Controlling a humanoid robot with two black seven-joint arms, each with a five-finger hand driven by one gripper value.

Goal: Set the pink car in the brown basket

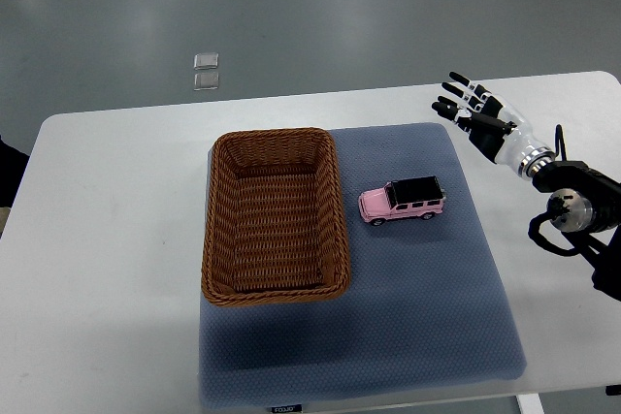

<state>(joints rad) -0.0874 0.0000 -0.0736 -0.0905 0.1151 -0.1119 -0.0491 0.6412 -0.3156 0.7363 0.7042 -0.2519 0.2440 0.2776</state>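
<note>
White surface (116, 239): we judge the spread, empty right hand (473, 109), upper right, may knock pink car (403, 201) off course short of brown basket (275, 215).

Pink car (403, 202) upright on mat, just R of empty brown basket (275, 216).

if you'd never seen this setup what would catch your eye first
Most likely the pink car, small and bright with a black roof, sitting on the blue-grey mat just right of the brown basket. The basket is the biggest thing there, woven, rectangular and empty. Then the right hand, fingers spread, above the table's far right corner and holding nothing.
</note>
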